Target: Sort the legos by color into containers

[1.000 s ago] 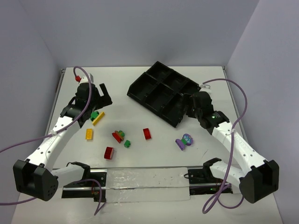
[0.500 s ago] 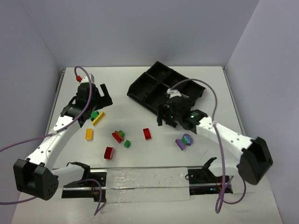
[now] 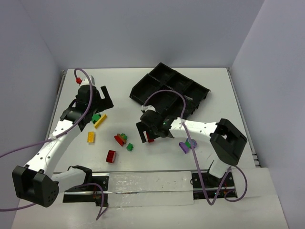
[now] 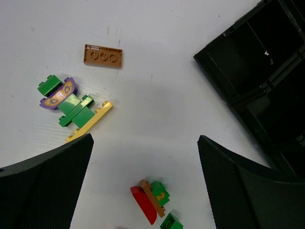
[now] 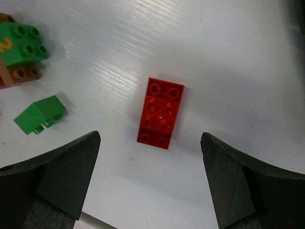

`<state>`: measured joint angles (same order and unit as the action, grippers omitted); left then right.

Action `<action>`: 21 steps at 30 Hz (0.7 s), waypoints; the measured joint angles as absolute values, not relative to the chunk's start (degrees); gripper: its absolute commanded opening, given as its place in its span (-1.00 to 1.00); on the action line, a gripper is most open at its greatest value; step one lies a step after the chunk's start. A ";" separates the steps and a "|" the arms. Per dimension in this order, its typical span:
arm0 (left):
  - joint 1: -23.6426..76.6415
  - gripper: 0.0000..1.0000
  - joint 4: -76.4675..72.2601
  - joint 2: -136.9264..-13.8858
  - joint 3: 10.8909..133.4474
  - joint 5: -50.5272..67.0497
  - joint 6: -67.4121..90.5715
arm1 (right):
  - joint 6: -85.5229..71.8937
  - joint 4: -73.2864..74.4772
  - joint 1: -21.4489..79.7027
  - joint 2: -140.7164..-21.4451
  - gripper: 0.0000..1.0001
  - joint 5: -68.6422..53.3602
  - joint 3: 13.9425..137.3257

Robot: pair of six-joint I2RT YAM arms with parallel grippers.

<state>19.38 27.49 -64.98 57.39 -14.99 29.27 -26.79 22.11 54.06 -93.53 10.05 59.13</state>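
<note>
The black divided tray [image 3: 157, 78] lies at the back centre, its compartments showing dark and empty. Legos lie scattered on the white table. My right gripper [image 3: 147, 133] is open and hovers over a red brick [image 5: 160, 112], which lies between and just ahead of the fingers [image 5: 57, 176]. My left gripper [image 3: 98, 105] is open above a green and purple piece [image 4: 64, 98] on a yellow plate [image 4: 88, 121]. A red, brown and green cluster [image 4: 150, 200] lies on the table, well away from the left fingertips [image 4: 45, 183]. A purple flower piece [image 3: 187, 144] lies at the right.
An orange plate [image 4: 103, 55], an orange brick [image 3: 91, 137], a small green brick [image 5: 39, 114] and another red brick [image 3: 111, 156] lie loose. The tray's corner [image 4: 257, 81] is to the right of the left gripper. A metal rail [image 3: 147, 183] runs along the near edge.
My right arm has swung left from the tray's near edge to above the red brick in the middle. My left arm has hardly moved.
</note>
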 measured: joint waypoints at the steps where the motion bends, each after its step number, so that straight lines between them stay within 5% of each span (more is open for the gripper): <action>1: 19.38 0.99 27.54 -64.93 57.39 -15.01 29.26 | -27.14 21.73 54.43 -94.30 0.70 10.17 59.53; 21: 19.38 0.99 31.19 -65.85 59.92 -14.92 28.86 | -31.54 23.03 55.64 -102.13 0.24 17.33 63.33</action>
<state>19.38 31.19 -65.85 59.92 -14.92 28.86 -31.54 23.03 55.64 -102.13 17.33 63.33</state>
